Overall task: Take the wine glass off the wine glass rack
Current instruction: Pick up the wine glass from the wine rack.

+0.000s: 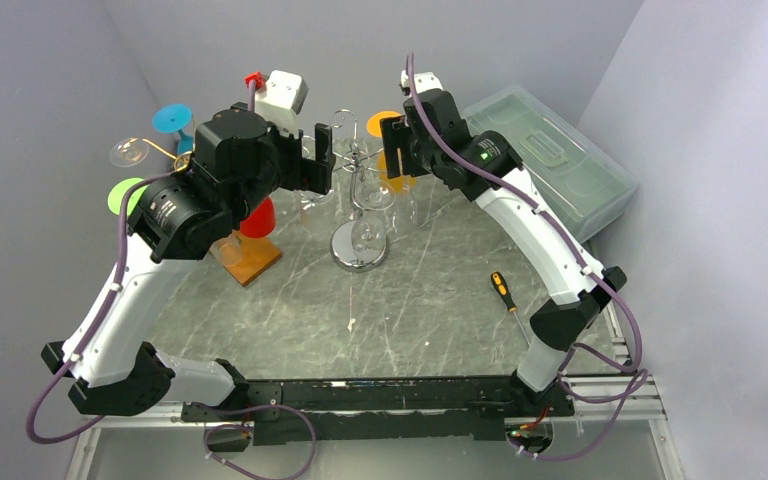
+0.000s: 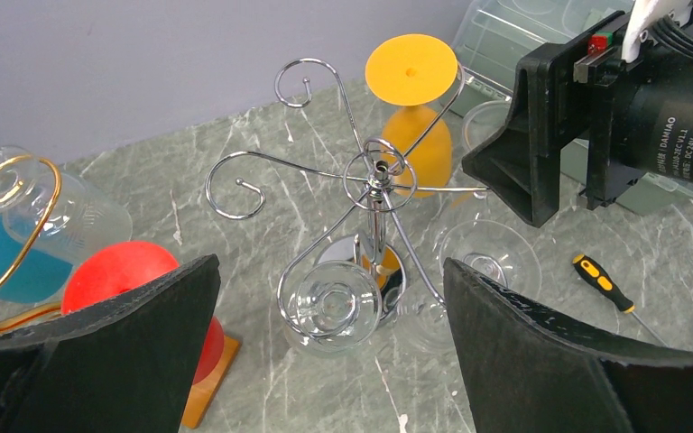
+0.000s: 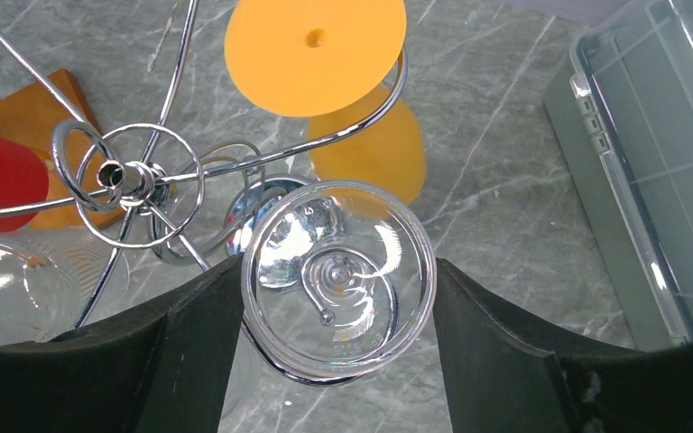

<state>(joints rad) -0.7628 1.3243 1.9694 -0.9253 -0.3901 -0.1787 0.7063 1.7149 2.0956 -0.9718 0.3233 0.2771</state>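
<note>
A chrome wine glass rack [image 1: 358,245] stands mid-table. In the right wrist view a clear wine glass hangs upside down in one hook, its round foot [image 3: 361,225] filling the gap between my fingers. My right gripper [image 3: 338,271] is closed against the foot's rim on both sides; it also shows in the top view [image 1: 392,150]. My left gripper [image 1: 320,160] is open and empty above the rack's left side. Another clear glass [image 2: 334,307] hangs well below it. An orange glass [image 3: 316,54] hangs on a far hook.
A gold rack on a wooden base [image 1: 250,258] holds red, blue, green and clear glasses at the left. A clear plastic box [image 1: 550,165] sits at the back right. A screwdriver [image 1: 503,291] lies right of the chrome rack.
</note>
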